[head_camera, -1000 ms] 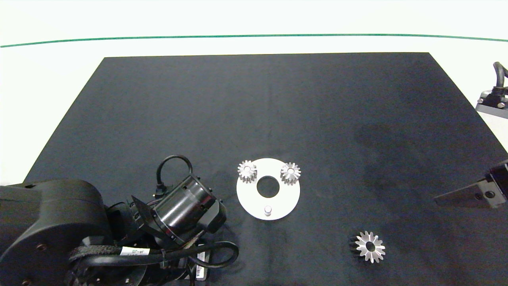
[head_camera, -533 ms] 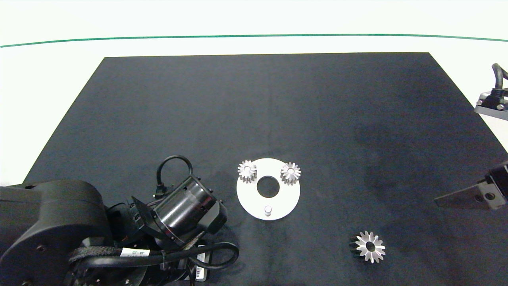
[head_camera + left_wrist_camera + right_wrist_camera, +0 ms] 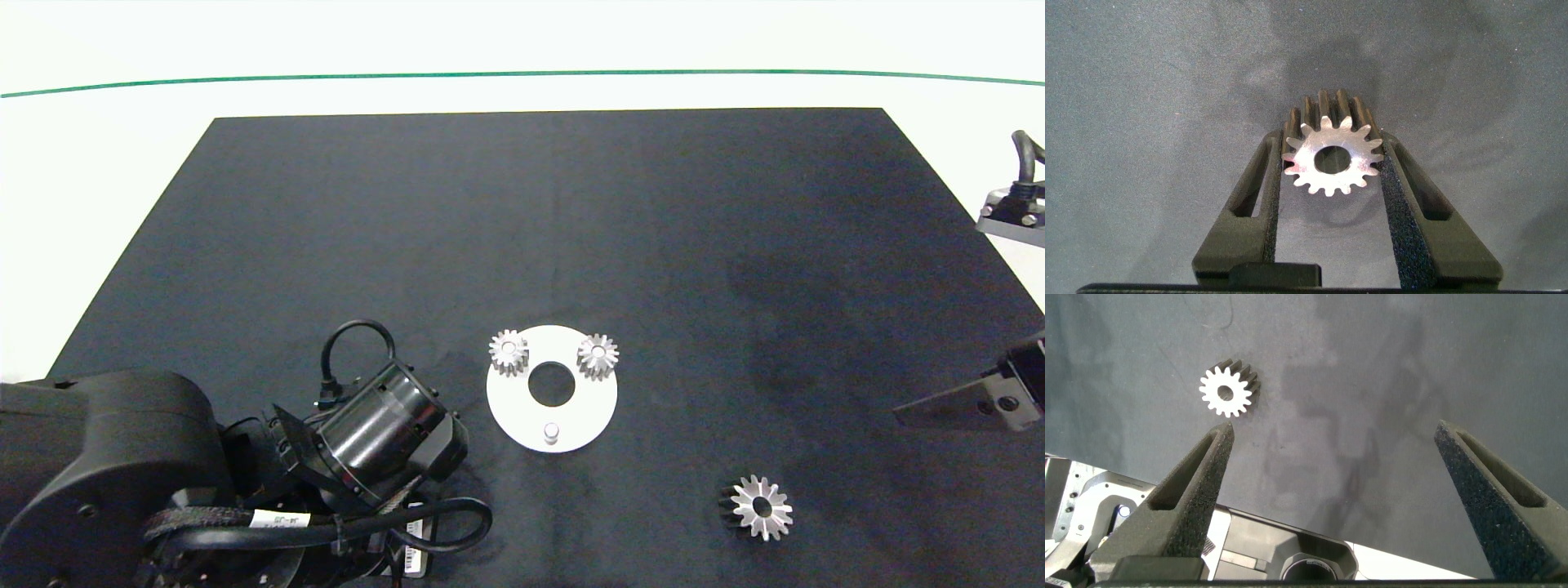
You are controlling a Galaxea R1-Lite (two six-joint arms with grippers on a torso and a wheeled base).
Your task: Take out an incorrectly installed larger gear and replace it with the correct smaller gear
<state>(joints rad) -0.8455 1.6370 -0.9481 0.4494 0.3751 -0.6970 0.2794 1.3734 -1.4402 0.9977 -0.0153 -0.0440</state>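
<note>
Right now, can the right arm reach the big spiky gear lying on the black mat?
Probably yes. The big spiky gear lies alone on the black mat, with nothing between it and the right arm, whose jaws stand wide open nearby.

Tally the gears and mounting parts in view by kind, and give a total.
Small gears on posts: 2
Smaller gear, held by the left gripper: 1
Larger gear, loose on the mat: 1
White disc: 1
Bare peg on it: 1
Total: 6
</note>
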